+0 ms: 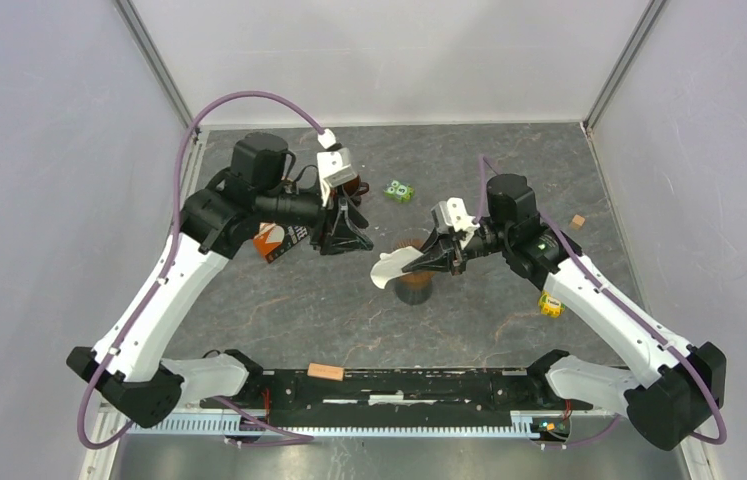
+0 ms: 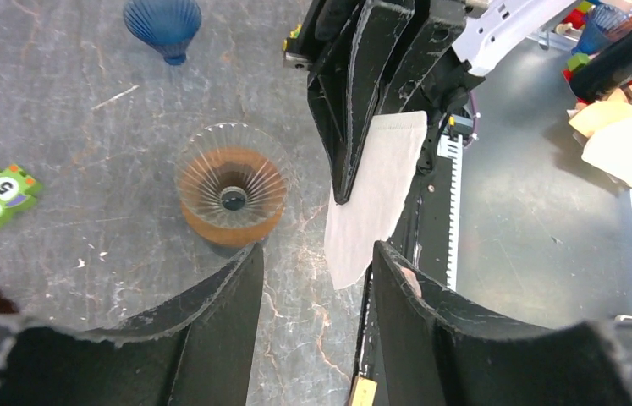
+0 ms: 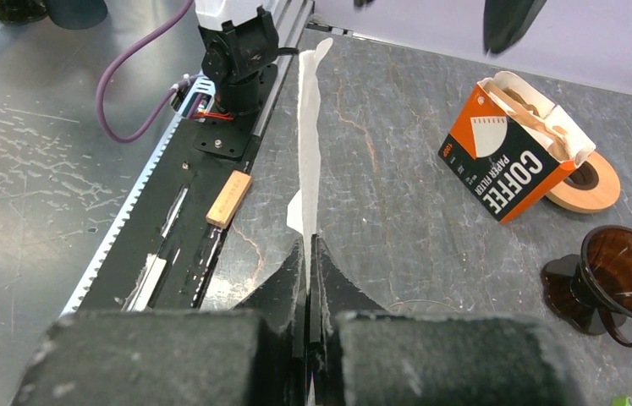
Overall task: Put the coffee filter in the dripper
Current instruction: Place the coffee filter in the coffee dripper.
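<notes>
Left wrist view is showing the right gripper [image 2: 344, 190] clamping the coffee filter [image 2: 376, 211] by one edge, dangling it just beside the ribbed dripper [image 2: 232, 193], probably for lowering in. The left gripper [image 2: 316, 249] is hovering nearby, jaws apart, holding nothing.
</notes>
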Tool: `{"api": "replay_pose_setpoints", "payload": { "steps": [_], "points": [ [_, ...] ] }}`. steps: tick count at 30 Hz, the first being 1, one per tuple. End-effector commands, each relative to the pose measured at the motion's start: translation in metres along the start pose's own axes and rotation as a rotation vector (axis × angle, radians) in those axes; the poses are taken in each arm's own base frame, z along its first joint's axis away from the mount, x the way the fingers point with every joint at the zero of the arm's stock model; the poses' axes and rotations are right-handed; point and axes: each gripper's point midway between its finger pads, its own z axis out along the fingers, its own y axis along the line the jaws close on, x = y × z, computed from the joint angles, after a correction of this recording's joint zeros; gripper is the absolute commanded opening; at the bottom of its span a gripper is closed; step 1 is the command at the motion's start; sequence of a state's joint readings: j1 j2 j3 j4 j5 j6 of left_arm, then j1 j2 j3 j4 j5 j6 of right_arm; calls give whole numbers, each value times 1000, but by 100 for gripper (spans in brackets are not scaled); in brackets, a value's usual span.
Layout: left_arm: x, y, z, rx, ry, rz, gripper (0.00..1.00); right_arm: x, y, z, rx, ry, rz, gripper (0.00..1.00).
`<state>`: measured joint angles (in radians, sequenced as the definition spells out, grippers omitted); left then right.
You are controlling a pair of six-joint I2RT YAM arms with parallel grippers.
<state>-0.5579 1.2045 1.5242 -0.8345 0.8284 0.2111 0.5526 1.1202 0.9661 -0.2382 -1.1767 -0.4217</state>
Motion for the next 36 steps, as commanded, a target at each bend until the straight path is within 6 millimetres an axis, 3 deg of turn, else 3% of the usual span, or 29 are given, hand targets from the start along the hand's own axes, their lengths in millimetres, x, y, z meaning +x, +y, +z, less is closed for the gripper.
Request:
{"api": "replay_pose_setpoints", "payload": {
  "steps": [1, 7, 17, 27, 36],
  "points": [
    [-3, 0, 14, 22, -18, 34, 58, -5, 5, 1, -42, -34, -17, 0],
    [0, -8, 18, 59, -14, 38, 58, -4, -1, 2, -27, -36, 7, 0],
    [8, -13, 3, 25, 30, 116, 58, -1, -2, 3, -33, -35, 30, 0],
    [3, -6, 24, 62, 28, 75, 58, -2, -3, 4, -42, -44, 42, 0],
    [-3, -2, 22, 31, 22, 100, 55, 1, 0, 4, -43, -41, 40, 0]
  ]
}}
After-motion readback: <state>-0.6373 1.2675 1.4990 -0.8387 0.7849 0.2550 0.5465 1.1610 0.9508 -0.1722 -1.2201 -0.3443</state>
